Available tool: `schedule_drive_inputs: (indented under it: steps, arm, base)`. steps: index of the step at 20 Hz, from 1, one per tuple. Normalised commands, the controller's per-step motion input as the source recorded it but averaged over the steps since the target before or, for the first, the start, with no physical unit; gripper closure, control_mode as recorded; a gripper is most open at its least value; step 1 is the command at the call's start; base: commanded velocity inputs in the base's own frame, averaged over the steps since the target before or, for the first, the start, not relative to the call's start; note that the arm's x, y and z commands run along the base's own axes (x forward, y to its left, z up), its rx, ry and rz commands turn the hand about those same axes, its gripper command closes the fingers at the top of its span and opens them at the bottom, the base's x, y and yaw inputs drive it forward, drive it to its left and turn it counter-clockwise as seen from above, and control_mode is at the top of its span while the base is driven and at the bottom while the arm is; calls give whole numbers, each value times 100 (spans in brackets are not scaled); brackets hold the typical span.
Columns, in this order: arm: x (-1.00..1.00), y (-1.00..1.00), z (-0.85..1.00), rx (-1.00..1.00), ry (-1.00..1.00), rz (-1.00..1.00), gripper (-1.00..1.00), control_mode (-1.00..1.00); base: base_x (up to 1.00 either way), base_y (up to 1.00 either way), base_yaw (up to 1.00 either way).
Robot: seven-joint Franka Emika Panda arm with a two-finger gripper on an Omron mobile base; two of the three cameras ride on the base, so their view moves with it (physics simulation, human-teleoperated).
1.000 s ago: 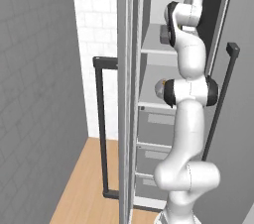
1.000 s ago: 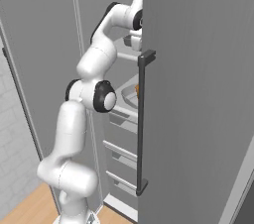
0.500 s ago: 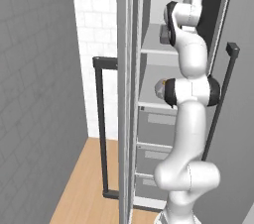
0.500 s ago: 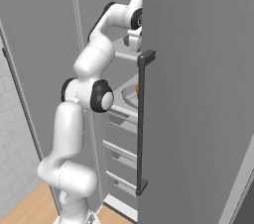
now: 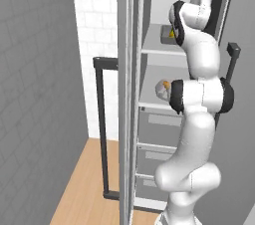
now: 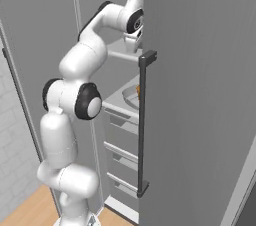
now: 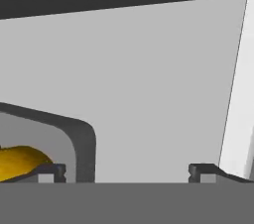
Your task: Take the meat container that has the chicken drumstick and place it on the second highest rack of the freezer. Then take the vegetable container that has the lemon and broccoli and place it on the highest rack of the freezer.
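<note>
Wooden floor [image 5: 82, 189] and tiled wall [image 5: 99, 30] are seen at left; gripper [image 7: 127, 171], jaws apart, beside the container [image 7: 74, 143] holding nothing.

Up on the freezer's highest rack [image 5: 158, 51], a grey container [image 5: 168, 34] sits on the shelf surface with something yellow inside, and the hand view catches that container's rounded dark rim [image 7: 82, 141] with the lemon [image 7: 20, 161] in it. One level down, the second highest rack [image 5: 152, 103] carries another container [image 5: 163, 88] near its front edge, orange-brown meat showing. Below that rack, closed drawers [image 5: 154, 122] stack downward.
</note>
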Motion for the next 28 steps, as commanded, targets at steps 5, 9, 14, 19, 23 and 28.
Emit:
schedule_drive_inputs:
  steps: [5, 9, 14, 19, 23, 28]
  arm:
    - [-33, 24, -52, -10, -19, 0, -100, -100]
    - [-33, 8, 14, -3, -16, 0, -100, -100]
    - [-63, 15, 24, 0, -11, 0, -100, -100]
    - [-93, 36, 0, 0, -1, 0, -100, -100]
    - [-100, 40, 0, 0, 0, 0, -100, -100]
    - [-100, 40, -22, 0, 6, 0, -100, -100]
  base:
    - [0, 0, 0]
    - [0, 0, 0]
    - [0, 0, 0]
    - [0, 0, 0]
    - [0, 0, 0]
    - [0, 0, 0]
